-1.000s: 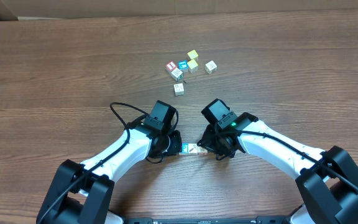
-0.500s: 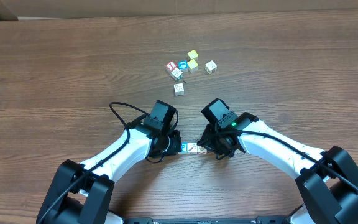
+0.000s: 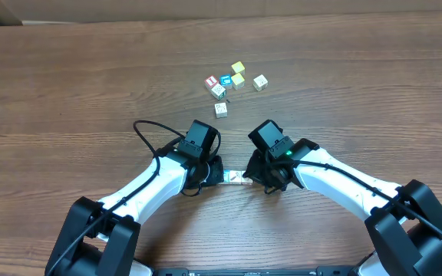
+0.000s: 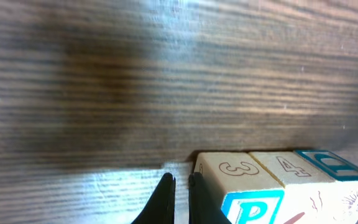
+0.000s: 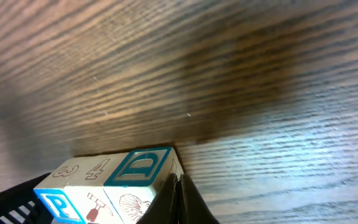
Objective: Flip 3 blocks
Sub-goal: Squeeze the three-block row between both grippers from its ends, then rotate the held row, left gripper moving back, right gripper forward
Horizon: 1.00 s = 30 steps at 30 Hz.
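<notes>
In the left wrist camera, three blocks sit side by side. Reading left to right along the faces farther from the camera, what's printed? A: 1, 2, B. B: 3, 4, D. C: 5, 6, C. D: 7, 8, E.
B: the row of blocks shows a 3, then a 4, then a teal-framed D across those faces.

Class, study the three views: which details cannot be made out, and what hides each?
Overhead: the ends of the row of three blocks are covered by the left gripper and right gripper.
Left wrist: its front faces are cut off by the bottom edge.
Overhead: pictures on the loose cubes are too small to read.
</notes>
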Each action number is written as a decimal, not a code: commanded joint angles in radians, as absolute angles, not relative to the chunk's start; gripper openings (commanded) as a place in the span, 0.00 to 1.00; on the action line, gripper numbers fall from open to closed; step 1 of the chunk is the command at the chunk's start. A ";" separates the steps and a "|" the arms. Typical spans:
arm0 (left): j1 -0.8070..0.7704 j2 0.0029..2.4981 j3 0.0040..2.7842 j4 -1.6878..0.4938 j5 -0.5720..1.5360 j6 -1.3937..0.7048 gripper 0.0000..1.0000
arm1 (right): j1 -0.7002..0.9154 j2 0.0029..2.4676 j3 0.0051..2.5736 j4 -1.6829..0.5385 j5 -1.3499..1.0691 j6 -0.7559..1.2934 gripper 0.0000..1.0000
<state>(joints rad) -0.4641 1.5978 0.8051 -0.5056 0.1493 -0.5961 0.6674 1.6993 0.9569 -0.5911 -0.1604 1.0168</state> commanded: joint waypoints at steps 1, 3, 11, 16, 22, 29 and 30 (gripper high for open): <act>-0.472 1.602 0.836 -0.472 0.187 -0.580 0.04 | 0.672 1.708 0.957 -0.561 -0.224 1.069 0.04; -0.472 1.602 0.836 -0.456 0.187 -0.581 0.04 | 0.672 1.708 0.957 -0.557 -0.227 1.092 0.04; -0.472 1.602 0.836 -0.396 0.176 -0.580 0.04 | 0.672 1.708 0.957 -0.557 -0.242 1.229 0.04; -0.472 1.603 0.836 -0.368 0.153 -0.580 0.04 | 0.673 1.708 0.957 -0.557 -0.267 1.346 0.05; -0.472 1.603 0.835 -0.362 0.114 -0.580 0.04 | 0.673 1.708 0.957 -0.557 -0.276 1.428 0.08; -0.472 1.603 0.835 -0.362 0.074 -0.580 0.04 | 0.673 1.708 0.957 -0.552 -0.295 1.502 0.08; -0.472 1.603 0.835 -0.362 0.072 -0.580 0.04 | 0.673 1.708 0.957 -0.551 -0.295 1.506 0.08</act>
<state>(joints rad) -0.4625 1.5982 0.8185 -0.3649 0.0536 -0.5961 0.6674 1.7096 0.9459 -0.5751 -0.2607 1.4494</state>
